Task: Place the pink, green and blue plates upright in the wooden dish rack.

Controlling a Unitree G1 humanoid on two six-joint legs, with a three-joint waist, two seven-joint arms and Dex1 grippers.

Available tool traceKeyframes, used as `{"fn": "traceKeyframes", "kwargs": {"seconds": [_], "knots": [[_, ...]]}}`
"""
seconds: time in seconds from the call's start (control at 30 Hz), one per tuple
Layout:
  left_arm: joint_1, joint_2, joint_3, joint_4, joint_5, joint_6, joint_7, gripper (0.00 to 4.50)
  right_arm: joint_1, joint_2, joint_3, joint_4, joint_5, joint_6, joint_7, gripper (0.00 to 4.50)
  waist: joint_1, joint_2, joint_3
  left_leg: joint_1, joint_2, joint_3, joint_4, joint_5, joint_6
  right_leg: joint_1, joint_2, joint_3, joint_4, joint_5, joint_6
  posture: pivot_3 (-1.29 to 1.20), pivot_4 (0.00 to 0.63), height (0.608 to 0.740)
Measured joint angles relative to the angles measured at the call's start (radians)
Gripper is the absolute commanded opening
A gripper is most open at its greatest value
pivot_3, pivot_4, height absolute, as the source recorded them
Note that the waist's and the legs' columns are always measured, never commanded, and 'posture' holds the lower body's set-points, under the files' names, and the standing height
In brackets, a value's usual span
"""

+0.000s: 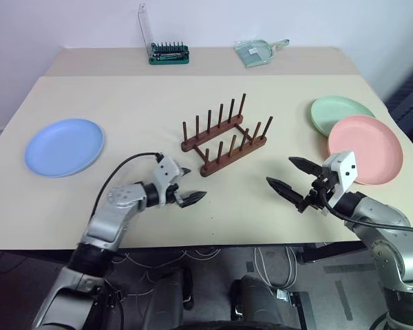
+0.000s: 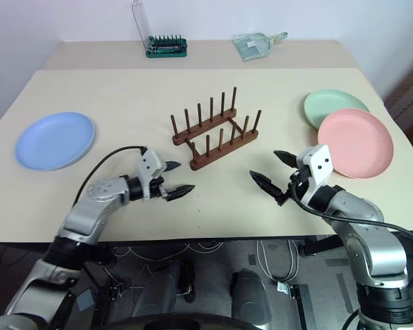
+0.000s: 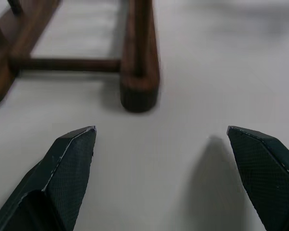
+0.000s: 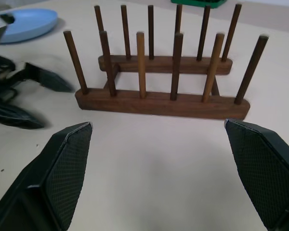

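A lab or test room: a plain beige table [image 1: 124,110] against a bare white wall [image 1: 69,20], a screwdriver-bit set [image 1: 168,53] on it, loose cables [image 1: 275,265] on the grey floor beneath.

Both silver robot arms reach forward, low and angled inward; the left gripper [image 1: 187,185] and right gripper [image 1: 283,174] each spread their black fingers wide, empty.

the light was bright, soft and even across the beige table [image 1: 124,103], with no glare. shadows stayed faint: a pale one lay under the wooden dish rack [image 1: 224,137]. in the left wrist view the rack was blurred and out of focus, and a soft shadow fell beside one black finger [image 3: 265,168]
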Motion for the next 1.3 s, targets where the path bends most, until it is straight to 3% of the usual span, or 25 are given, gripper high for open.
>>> {"fn": "traceKeyframes", "kwargs": {"seconds": [0.23,0.37,0.53,0.73,1.07,1.3], "knots": [[-0.067,-0.134,-0.009,0.128,0.074,-0.063,0.11,4.5,0.003,0.002,0.005,-0.008,0.0,0.0,-0.022,4.47,0.005,0.0,-0.002,0.0,0.0,-0.001,0.002,-0.001,0.001,0.002,0.0,0.0,0.0,0.0,0.0,0.0,0.15,0.736],[-0.082,-0.159,-0.007,0.162,0.081,-0.083,0.107,3.21,0.004,0.01,0.013,-0.008,-0.001,0.0,-0.03,4.5,0.015,0.001,-0.003,0.001,0.0,-0.001,0.002,-0.001,0.002,0.002,0.0,0.0,0.0,0.0,0.0,0.0,0.15,0.736],[-0.082,-0.169,0.002,0.172,0.08,-0.098,0.091,0.77,-0.012,0.01,0.017,-0.008,-0.002,-0.001,-0.032,4.5,0.019,0.001,-0.003,0.0,0.0,-0.001,0.003,-0.002,0.003,0.002,-0.001,0.0,-0.001,0.0,0.0,0.0,0.15,0.736],[-0.091,-0.154,0.008,0.2,0.08,-0.137,0.049,0.78,-0.01,0.0,0.018,-0.008,-0.007,-0.001,-0.028,4.5,0.018,0.002,-0.004,0.0,0.0,-0.001,0.003,-0.002,0.003,0.002,0.0,-0.001,-0.001,0.0,0.0,0.0,0.15,0.736],[-0.114,-0.003,-0.003,0.226,-0.002,-0.205,-0.334,0.78,0.158,-0.054,0.007,-0.052,-0.024,0.017,-0.016,4.5,0.015,0.002,-0.004,0.0,0.0,-0.001,0.001,-0.002,0.002,0.002,0.0,-0.001,-0.002,0.0,0.0,0.0,0.15,0.736],[-0.208,0.004,-0.026,0.349,0.009,-0.267,-0.448,0.78,0.179,-0.051,0.004,-0.083,-0.024,0.017,-0.039,4.5,0.02,0.002,-0.004,-0.001,0.0,-0.001,0.002,-0.002,0.003,0.001,0.0,-0.001,-0.002,0.0,0.0,0.0,0.15,0.736]]}}
